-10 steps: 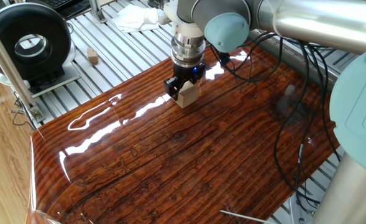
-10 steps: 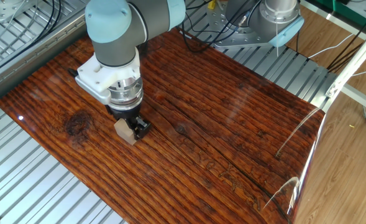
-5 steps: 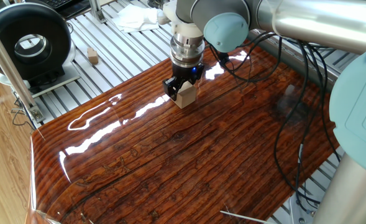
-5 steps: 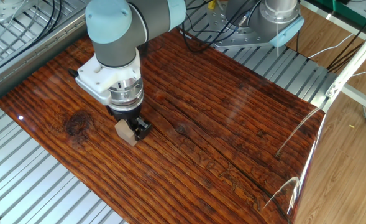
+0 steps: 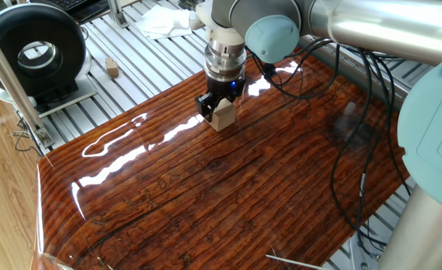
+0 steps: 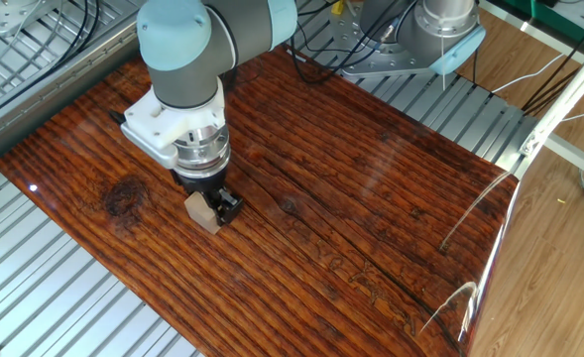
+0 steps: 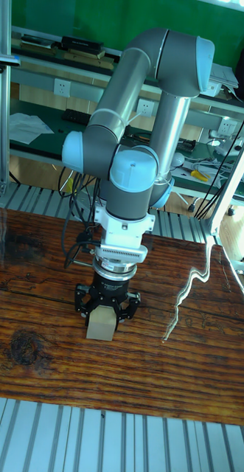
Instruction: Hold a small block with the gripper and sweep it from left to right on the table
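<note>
The small block (image 5: 222, 116) (image 6: 202, 212) (image 7: 101, 325) is a pale beige wooden cube resting on the glossy reddish-brown table (image 5: 228, 195) (image 6: 371, 198) (image 7: 158, 354). My black gripper (image 5: 220, 112) (image 6: 208, 206) (image 7: 104, 313) points straight down over it and is shut on the small block, one finger on each side. A blue light glows just below the silver wrist. In the tall fixed view the block sits near the table's front, left of its middle.
A tinier brownish block (image 5: 112, 68) lies on the ribbed aluminium slats beyond the table. A black round fan housing (image 5: 33, 49) stands at the back left. Black cables (image 5: 363, 150) hang over the table's right side. White cloth (image 5: 160, 21) lies at the back.
The gripper and the block have crept slightly across the table, by a few pixels; the grip is unchanged.
</note>
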{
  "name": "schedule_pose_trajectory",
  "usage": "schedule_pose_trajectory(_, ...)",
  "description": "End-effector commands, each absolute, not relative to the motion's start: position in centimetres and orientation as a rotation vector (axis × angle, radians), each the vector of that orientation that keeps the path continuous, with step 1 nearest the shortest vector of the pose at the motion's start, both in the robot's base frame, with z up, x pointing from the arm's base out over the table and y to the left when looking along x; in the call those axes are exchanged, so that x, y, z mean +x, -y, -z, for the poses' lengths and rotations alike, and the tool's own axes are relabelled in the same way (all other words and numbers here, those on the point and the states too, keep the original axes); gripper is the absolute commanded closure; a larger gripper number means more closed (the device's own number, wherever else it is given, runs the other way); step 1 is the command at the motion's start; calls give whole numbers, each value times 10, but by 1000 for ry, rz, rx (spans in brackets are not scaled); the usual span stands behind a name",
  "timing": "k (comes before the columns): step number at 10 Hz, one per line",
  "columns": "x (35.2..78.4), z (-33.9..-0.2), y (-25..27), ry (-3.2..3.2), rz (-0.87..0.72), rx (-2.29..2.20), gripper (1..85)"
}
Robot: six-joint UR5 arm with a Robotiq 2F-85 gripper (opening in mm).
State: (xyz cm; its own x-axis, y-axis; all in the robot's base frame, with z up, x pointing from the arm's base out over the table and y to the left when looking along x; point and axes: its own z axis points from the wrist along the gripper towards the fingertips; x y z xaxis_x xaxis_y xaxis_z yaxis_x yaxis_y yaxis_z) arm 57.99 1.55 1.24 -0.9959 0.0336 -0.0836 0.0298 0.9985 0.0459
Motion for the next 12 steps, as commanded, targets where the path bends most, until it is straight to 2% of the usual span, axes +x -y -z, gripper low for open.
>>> schedule_pose_trajectory(1,581,-14,-18,-3055,-84,64,847)
schedule_pose_trajectory(12,581,-13,-22,-3066,-82,74,847)
